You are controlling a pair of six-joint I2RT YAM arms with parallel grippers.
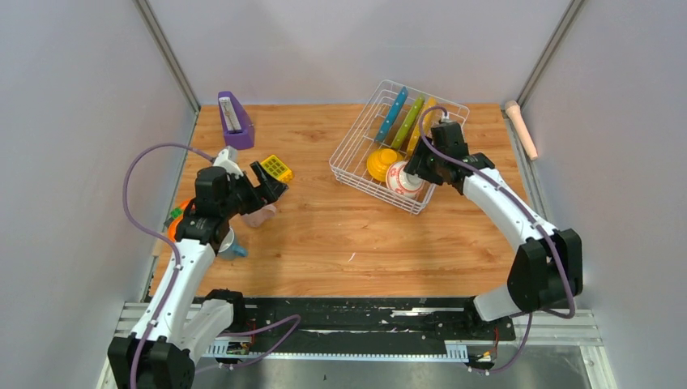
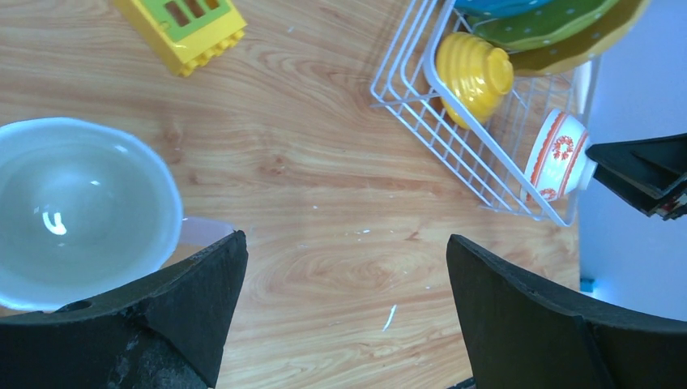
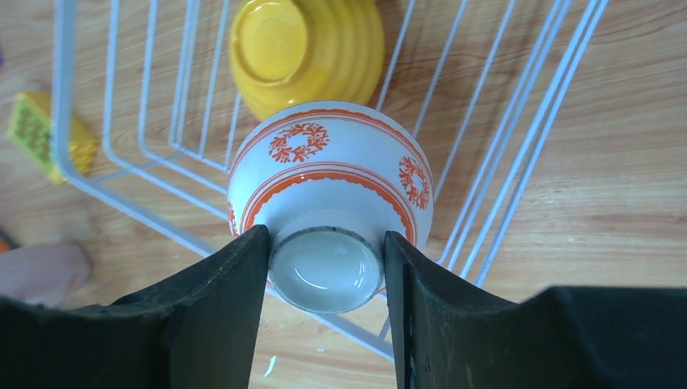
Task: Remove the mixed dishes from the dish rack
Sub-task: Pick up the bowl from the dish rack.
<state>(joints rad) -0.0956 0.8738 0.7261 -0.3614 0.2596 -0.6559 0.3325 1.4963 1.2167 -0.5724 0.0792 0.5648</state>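
Dish rack [image 1: 360, 142]: white wire, on your far right.
Plates [image 1: 408, 121]: three, upright inside.
Patterned bowl [image 3: 332, 174]: red-and-white, at rack's near corner.

A light wooden tabletop [image 1: 348, 235] with visible grain sits between plain grey walls [image 1: 81, 121]. At its far left corner stands a purple wedge-shaped plastic holder [image 1: 235, 120]. Near that, toward the middle, lies a small yellow plastic grid block [image 1: 277, 168]. An orange round gadget [image 1: 174, 228] shows only partly at the table's left edge. A pale pink cylindrical stick [image 1: 521, 128] lies just beyond the right edge.
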